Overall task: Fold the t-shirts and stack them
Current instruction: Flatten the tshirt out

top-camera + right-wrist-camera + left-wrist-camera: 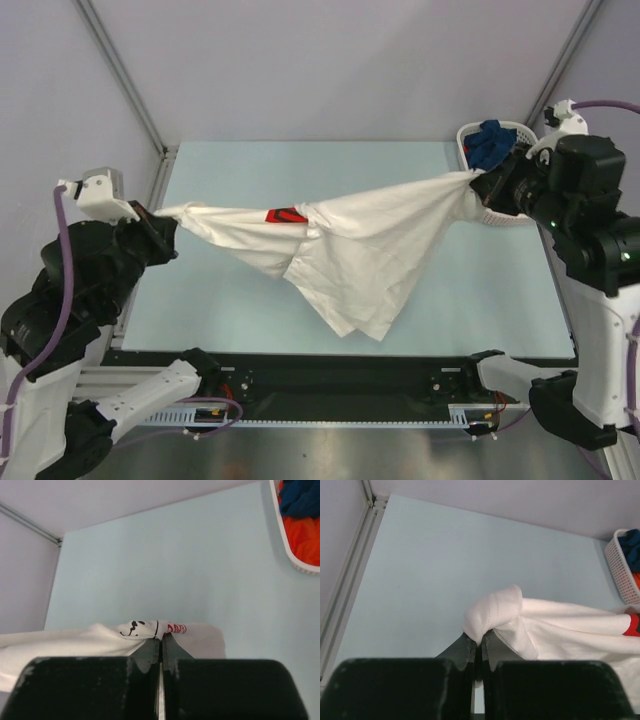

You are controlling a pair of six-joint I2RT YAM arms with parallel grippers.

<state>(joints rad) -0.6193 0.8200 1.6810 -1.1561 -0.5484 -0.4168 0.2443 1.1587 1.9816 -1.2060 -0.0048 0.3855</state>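
the white t-shirt (350,250) droops over the bench (220,300), stretched between the left hand (157,214) and the right hand (479,179), each closed tight on a bunched edge, with a dark blue t-shirt (490,142) and an orange t-shirt (306,537) in the basket (620,575) beyond.

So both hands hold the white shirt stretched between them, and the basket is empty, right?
No: the basket holds a dark blue shirt and an orange shirt, as the right wrist view shows. The white shirt part is right.
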